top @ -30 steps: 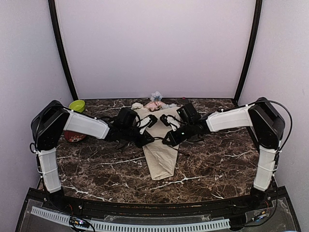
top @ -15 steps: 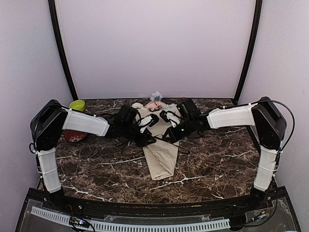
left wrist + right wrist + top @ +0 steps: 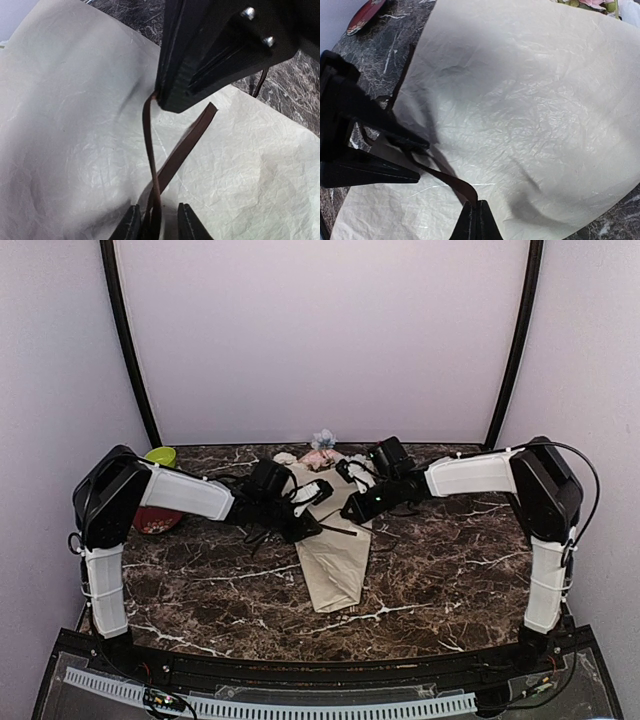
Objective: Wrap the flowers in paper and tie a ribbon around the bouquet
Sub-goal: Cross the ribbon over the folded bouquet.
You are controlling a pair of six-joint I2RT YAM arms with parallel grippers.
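1. The ribbon [image 3: 184,148] is pinched in the closed right end effector [image 3: 474,209].
2. Its strands are straddled by the parted left end effector [image 3: 159,222].
3. Both are held above the bouquet [image 3: 335,555] on the counter [image 3: 450,560].

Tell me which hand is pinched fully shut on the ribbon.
The right hand: its fingers meet, with the brown ribbon pinched at their tips. The left hand has its fingers apart, ribbon strands passing between them.

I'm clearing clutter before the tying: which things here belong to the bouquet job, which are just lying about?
Job: crinkled beige paper cone; pink, white and blue flower heads; thin dark brown ribbon.
Lying about: lime-green bowl; red dish beside it.
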